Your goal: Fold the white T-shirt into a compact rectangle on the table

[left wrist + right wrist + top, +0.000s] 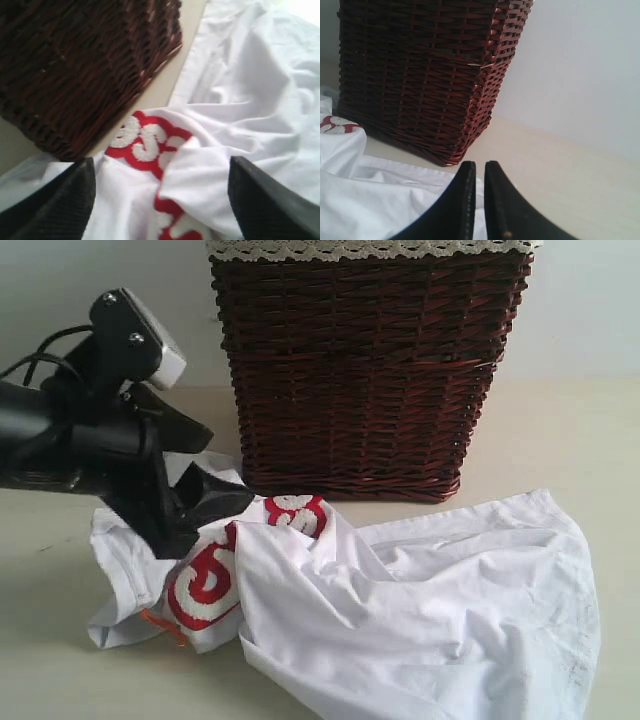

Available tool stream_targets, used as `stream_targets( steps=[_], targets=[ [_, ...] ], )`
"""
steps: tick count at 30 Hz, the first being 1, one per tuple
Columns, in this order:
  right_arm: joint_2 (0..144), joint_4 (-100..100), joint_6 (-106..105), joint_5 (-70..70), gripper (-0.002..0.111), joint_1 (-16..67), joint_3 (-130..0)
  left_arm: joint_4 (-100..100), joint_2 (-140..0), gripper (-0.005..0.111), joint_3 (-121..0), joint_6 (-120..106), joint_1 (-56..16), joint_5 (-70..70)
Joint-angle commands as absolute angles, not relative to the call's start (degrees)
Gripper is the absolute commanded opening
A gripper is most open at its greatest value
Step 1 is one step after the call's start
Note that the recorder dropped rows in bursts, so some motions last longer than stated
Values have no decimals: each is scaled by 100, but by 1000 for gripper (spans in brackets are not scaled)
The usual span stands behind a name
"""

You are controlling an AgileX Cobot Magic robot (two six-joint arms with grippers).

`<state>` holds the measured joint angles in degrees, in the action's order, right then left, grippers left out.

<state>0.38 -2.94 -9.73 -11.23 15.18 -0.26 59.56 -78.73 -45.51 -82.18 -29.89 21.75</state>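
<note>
The white T-shirt (pixel 430 610) lies crumpled on the worktop (pixel 570 430), its red lettering (pixel 205 580) bunched up just in front of the wicker basket (pixel 370 370). The left end effector (pixel 161 165) hangs over that bunch with its jaws spread wide, gripping nothing. The right end effector (pixel 480 170) is closed and empty, raised well above the worktop. A pinch here would likely catch several layers at once, so any fold could trap wrinkles. A pull might also drag fabric against the basket.
</note>
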Motion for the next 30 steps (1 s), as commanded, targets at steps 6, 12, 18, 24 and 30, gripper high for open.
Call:
stream_targets(
  steps=[6,12,18,24,30],
  targets=[
    [0,-289,-981,-1095,9,1484,0,5568,-7479,56,-2867,-7445,-3021,2604],
    [0,-289,-981,-1095,9,1484,0,5239,-7510,42,-2653,-7513,-3087,2487],
    [0,-289,-981,-1095,9,1484,0,5287,-7942,54,-2556,-7513,-3087,882],
    [0,-289,-981,-1095,9,1484,0,5631,-8478,64,-2556,-7462,-3089,1087],
    [0,-289,-981,-1095,9,1484,0,6544,-8706,63,-2643,-7462,-3089,1241]
  ],
)
